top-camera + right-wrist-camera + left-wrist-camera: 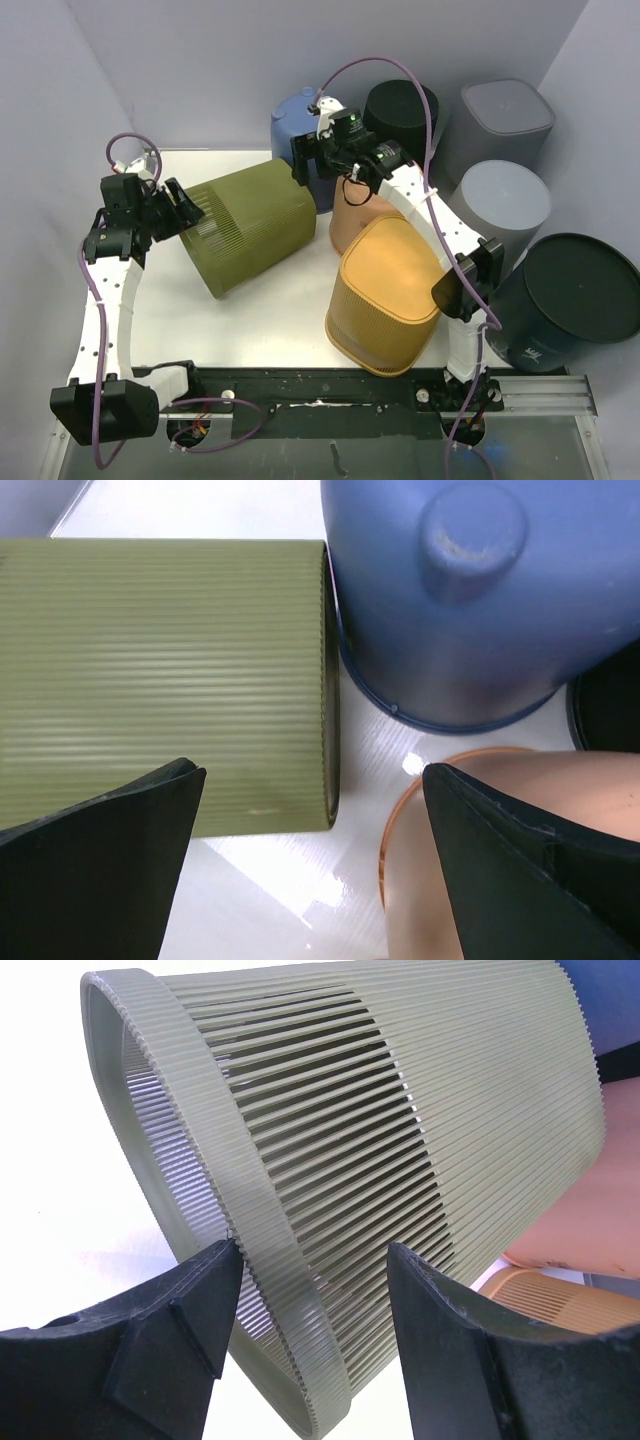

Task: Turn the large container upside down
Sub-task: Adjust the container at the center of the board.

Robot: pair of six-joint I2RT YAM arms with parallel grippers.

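Tipping stage | large olive ribbed plastic container (250, 225) on its side, base just beside blue plastic bucket (287, 122) | left gripper (313, 1250) spread astride rim, far end from bucket, unclamped | right gripper (312, 770) wide open, empty, above bucket-side base | risk: rim slips free mid-turn, container rolls into bucket

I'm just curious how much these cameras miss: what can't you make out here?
- Top view: the left gripper covers the green bin's rim, so contact there is unclear.
- Left wrist view: only a sliver of the bin's inside shows, behind the rim.
- Top view: the right arm hides part of the tan bin.
- Right wrist view: the top edge cuts off the blue bin.
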